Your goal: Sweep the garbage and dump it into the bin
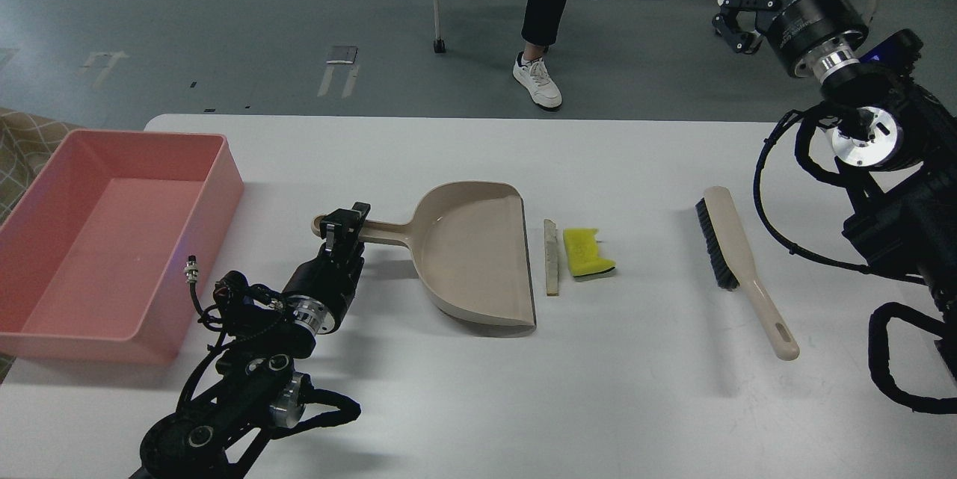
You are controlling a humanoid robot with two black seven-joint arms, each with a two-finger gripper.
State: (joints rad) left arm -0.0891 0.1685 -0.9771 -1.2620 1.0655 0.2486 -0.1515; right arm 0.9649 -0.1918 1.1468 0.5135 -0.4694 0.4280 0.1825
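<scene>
- A white table (478,404) with rounded far corners carries everything in front of me.
- At its left end sits the pink bin (45,329), a shallow tub that reaches the table's left edge.
- Near the middle lies a beige dustpan (471,255), its handle pointing left towards the bin and its straight lip facing right.
- Just right of the lip lies a thin grey strip (552,258), parallel to it.
- Just beside the strip lies the yellow sponge piece (585,251).
- Well apart to the right lies a beige brush (744,270), its black bristles facing left.
</scene>
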